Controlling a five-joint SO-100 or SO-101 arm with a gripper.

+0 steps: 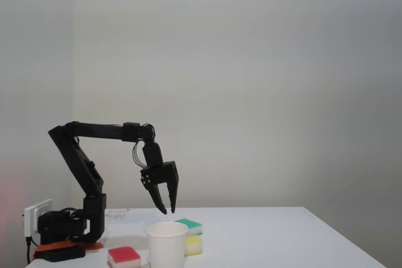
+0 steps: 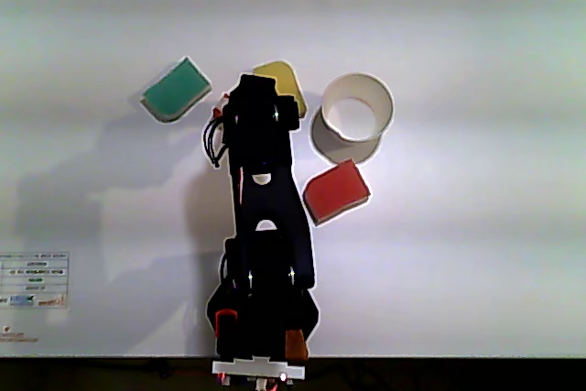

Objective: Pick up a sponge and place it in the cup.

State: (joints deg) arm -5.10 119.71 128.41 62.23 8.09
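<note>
The red sponge [image 1: 124, 257] with its white layer lies flat on the white table at the front, left of the white paper cup [image 1: 167, 246]. In the other view the red sponge [image 2: 336, 191] sits just below the cup [image 2: 388, 112], close to it. My black gripper [image 1: 168, 210] hangs in the air above and slightly behind the cup, fingers pointing down, open with nothing between them. Seen from above, the arm [image 2: 265, 208] reaches up the picture and its head covers the gripper's fingers.
A green-topped sponge [image 1: 190, 225] and a yellow sponge [image 1: 193, 245] lie right of the cup. From above, the green sponge [image 2: 176, 91] is at upper left, the yellow one [image 2: 284, 78] partly under the arm. The arm base [image 1: 63, 236] stands left; a label sheet [image 2: 35, 281] lies nearby.
</note>
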